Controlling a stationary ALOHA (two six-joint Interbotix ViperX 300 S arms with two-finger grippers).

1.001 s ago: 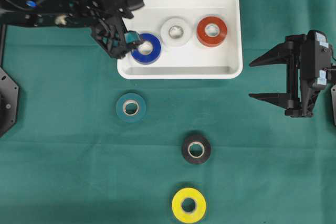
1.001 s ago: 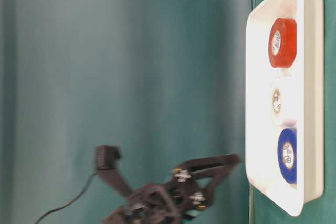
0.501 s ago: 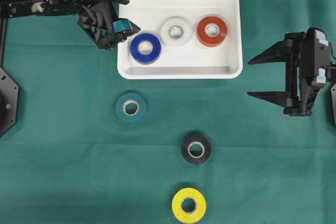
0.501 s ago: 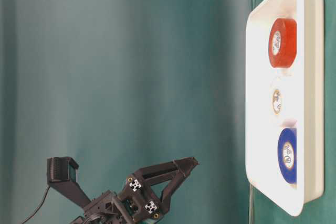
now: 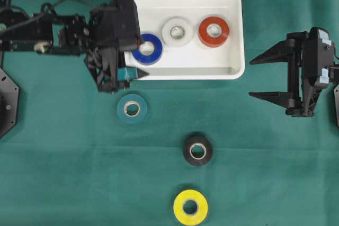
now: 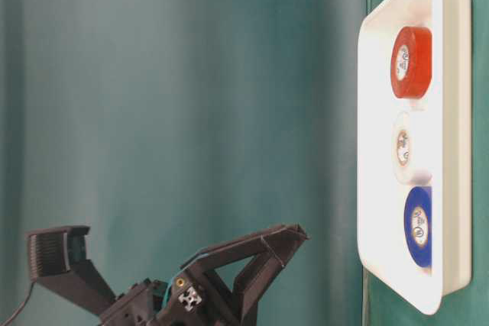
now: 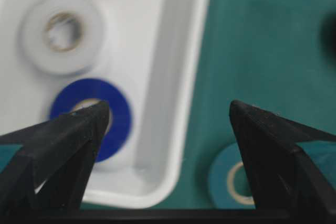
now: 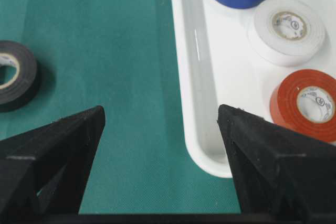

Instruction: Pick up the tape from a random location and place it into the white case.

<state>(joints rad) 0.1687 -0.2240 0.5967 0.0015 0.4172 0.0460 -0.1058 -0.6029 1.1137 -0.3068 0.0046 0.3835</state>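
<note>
Since a second ago my left fingers [image 5: 121, 75] swung off the case [image 5: 233, 35] toward the teal roll [image 5: 132, 108]. Both pairs spread (empty); three rolls left on the surface.

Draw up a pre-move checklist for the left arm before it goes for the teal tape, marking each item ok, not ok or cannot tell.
1. Left gripper open and empty: ok.
2. Teal tape lies flat on the cloth, outside the case: ok.
3. Left gripper lined up over the teal tape: not ok; it hangs by the case's near corner, beside the roll.
4. Room left in the case: ok; blue tape, white tape and red tape leave bare floor.
5. Right gripper out of the way: ok, open and off to the side.
6. Gripper height above the cloth: cannot tell.
</note>
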